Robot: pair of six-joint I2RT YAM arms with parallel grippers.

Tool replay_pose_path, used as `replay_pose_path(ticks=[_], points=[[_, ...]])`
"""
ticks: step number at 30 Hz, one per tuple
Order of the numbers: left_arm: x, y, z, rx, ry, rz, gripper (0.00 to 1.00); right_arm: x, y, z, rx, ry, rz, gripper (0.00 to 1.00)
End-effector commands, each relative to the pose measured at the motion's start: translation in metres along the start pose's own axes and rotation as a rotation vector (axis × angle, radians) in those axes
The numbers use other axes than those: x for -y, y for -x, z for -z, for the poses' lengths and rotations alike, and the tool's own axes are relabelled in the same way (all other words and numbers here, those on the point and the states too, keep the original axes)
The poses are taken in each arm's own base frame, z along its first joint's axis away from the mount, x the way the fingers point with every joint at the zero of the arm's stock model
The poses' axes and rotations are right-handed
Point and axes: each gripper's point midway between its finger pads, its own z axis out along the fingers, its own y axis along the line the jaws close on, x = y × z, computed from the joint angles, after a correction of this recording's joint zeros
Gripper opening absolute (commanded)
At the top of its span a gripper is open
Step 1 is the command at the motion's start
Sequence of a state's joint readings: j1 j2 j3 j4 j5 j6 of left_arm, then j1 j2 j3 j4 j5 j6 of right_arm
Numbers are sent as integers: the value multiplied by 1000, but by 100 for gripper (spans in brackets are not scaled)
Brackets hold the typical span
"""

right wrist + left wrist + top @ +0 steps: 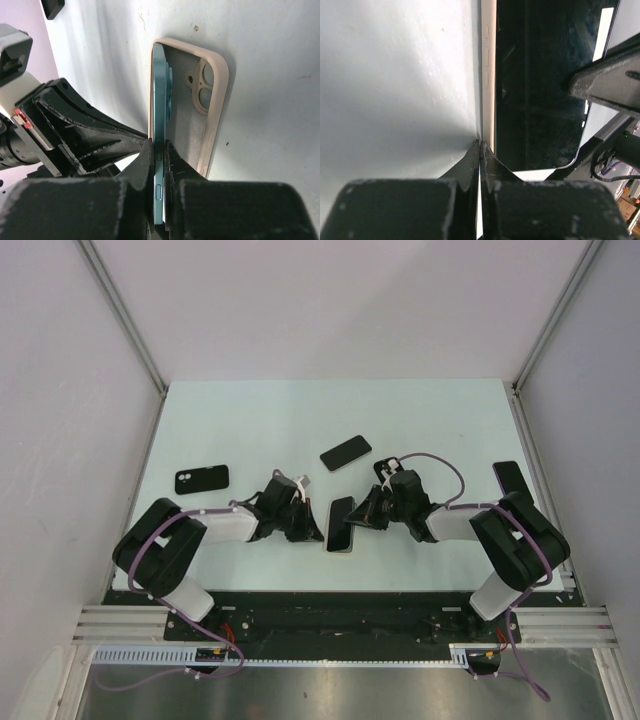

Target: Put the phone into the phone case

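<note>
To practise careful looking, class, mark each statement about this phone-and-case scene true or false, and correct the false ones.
1. The right claw is shut on the teal phone. True.
2. The phone lies flat, fully seated in its case. False: it stands tilted on one long edge inside the beige case.
3. The case under the phone is black. False: it is beige.
4. The left claw is shut, its tip at the case's edge. True.
5. A dark phone lies apart, farther back on the table. True.
</note>
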State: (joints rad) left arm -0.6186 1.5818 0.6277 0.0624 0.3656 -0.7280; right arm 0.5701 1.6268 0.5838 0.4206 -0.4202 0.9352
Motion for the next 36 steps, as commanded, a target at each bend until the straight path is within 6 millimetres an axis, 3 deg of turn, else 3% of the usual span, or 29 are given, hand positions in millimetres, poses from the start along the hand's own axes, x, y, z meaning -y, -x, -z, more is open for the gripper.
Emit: replay_pose_path(ticks=[1,9,18,24,25,28,36], points=[[15,-32,4,-61,-52,-11,0,-8,11,-5,34,21,28,0],[24,-41,-2,-76,-57,-17,0,2,-4,-14,-35,21,22,0],[20,-24,6,-33,36,-69,2,12,-18,-16,-109,32,60,1],[25,4,27,54,88,-85,19,9,-12,-13,-91,37,61,17],[22,9,30,68,93,-72,27,8,-11,-13,-89,42,59,19],[16,21,37,106,99,-45,40,6,-7,-10,-81,45,47,24],[23,33,31,105,67,-57,44,5,3,1,-48,21,78,38]])
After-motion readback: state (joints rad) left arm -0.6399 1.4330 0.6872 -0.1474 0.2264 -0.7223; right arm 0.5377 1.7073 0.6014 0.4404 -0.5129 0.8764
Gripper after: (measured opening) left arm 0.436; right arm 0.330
